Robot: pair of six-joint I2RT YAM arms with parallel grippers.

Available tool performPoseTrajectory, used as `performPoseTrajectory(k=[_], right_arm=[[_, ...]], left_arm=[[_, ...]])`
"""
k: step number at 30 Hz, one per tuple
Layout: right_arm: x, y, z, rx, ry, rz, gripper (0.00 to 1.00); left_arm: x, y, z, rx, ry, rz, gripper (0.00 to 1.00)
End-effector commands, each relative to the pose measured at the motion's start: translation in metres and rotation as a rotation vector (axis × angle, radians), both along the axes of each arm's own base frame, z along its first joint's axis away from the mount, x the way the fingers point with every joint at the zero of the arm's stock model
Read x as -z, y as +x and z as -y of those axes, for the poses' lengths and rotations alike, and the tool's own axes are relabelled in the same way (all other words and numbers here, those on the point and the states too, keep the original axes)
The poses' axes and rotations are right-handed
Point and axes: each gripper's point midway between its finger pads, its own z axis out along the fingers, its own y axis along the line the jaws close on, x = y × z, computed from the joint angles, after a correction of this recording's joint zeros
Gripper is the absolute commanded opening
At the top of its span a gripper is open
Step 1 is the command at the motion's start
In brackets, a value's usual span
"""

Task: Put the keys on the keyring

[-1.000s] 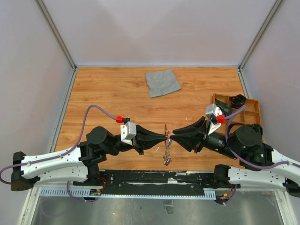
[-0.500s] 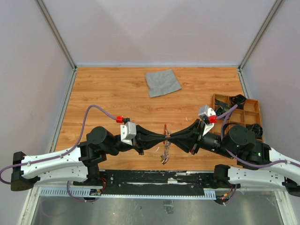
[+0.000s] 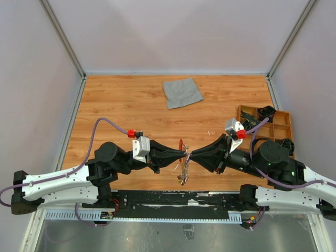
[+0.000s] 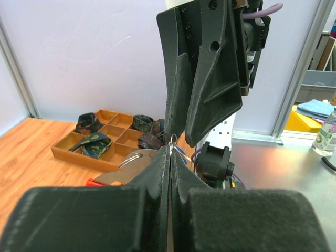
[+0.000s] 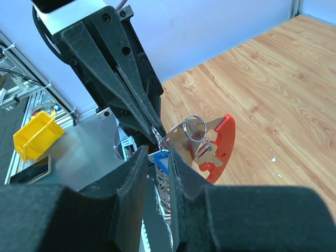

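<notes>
Now my left claw point(image 3: 184, 153) clamped shut on red oval clip keyring with silvery chain point(image 5: 224, 142), above wooden table point(image 3: 121, 105) near edge, middle. My right claw point(image 5: 157, 152) narrow, closing around small blue-headed metal key point(image 5: 163, 159). Keyring just beyond right tips, slightly toward far edge.

Left claw point(image 3: 185, 153), right claw point(image 3: 191, 154): perhaps tip-to-tip
</notes>
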Motion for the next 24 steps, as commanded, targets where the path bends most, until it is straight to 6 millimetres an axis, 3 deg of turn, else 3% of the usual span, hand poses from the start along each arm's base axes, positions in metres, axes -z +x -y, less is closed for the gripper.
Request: performPoseTrajectory(k=[1, 5, 12, 24], right_arm=[[-0.0159, 0.0004, 0.0010, 0.001, 0.044, 0.000, 0.22], [-0.0153, 0.0005, -0.0019, -0.004, 0.041, 0.002, 0.21], [-0.0158, 0.0007, 0.0005, 0.001, 0.046, 0.003, 0.08], [-0.0120, 0.0019, 0.0067, 0.018, 0.037, -0.006, 0.03]], left_arm=[[-0.0236, -0.0049, -0.0073, 0.007, -0.086, 0.024, 0.00], [-0.0227, -0.0050, -0.0071, 0.009, -0.083, 0.024, 0.00], [-0.0222, -0.0046, -0.0076, 0.006, -0.081, 0.024, 0.01], [-0.0227, -0.0036, -0.0091, -0.002, -0.085, 0.025, 0.00]])
